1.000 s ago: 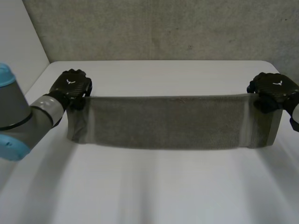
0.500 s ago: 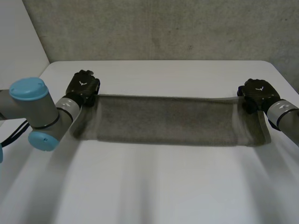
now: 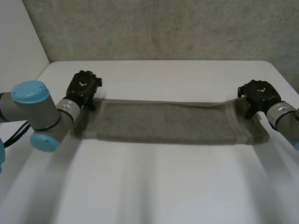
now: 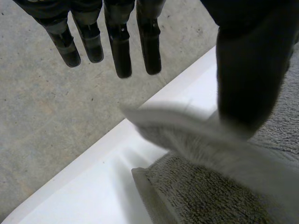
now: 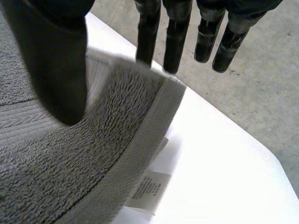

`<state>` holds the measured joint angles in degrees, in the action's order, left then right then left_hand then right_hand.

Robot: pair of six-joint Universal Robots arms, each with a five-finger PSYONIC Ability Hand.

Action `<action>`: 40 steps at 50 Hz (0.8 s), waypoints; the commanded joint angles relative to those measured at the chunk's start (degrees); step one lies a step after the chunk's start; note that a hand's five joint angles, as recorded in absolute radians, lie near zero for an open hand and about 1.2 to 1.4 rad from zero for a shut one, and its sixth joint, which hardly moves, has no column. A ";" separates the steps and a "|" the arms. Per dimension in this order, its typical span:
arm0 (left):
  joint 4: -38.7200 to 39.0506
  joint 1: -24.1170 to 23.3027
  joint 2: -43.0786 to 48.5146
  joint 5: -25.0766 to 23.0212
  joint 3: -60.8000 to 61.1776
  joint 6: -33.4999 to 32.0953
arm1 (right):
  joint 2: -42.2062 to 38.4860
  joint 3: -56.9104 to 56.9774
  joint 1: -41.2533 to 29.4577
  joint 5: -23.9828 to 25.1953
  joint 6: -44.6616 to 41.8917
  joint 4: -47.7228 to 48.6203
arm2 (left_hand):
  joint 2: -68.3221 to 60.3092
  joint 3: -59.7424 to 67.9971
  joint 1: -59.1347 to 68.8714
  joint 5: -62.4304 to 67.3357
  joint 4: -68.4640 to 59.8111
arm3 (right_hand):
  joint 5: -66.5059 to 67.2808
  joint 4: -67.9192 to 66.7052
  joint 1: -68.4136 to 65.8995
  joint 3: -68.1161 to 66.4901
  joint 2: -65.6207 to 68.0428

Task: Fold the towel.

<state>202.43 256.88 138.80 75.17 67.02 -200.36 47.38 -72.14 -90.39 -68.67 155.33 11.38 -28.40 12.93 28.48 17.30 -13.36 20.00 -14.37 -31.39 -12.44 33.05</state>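
Both left hand (image 3: 83, 86) and right hand (image 3: 259, 92) show straight, unclasped fingers (image 4: 121, 51), thumbs partly covering towel (image 3: 163, 122) edges.

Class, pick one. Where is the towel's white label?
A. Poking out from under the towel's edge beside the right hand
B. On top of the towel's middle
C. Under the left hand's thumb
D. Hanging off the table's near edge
A: the right wrist view shows the label sticking out onto the table from under the towel's hemmed edge, beside the right hand.
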 commanded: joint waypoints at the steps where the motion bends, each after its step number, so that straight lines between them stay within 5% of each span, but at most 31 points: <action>1: -0.02 0.02 -2.12 0.42 0.22 0.06 | 4.11 -1.77 -0.05 -1.73 0.85 0.83 | 17.34 -2.93 -17.42 -16.25 3.36 | -20.00 4.37 21.39 2.44 -23.05; 20: -0.02 -0.16 -17.76 -0.20 16.45 0.23 | 23.54 -21.80 0.74 -1.12 1.38 0.31 | 17.01 -2.93 -17.09 -15.91 3.36 | -20.00 4.37 21.39 2.44 -23.05; 40: -5.38 0.55 -31.93 0.59 32.91 1.20 | 15.55 -26.38 5.31 4.69 -9.61 -0.04 | 15.99 -2.93 -16.08 -14.90 3.36 | -4.44 4.37 5.83 2.44 -7.49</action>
<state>200.45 257.26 108.50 75.51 97.85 -199.28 65.83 -99.39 -85.57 -65.36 145.96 10.69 -14.75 12.93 15.07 3.43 -13.36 11.87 -14.37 -20.60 -12.44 20.75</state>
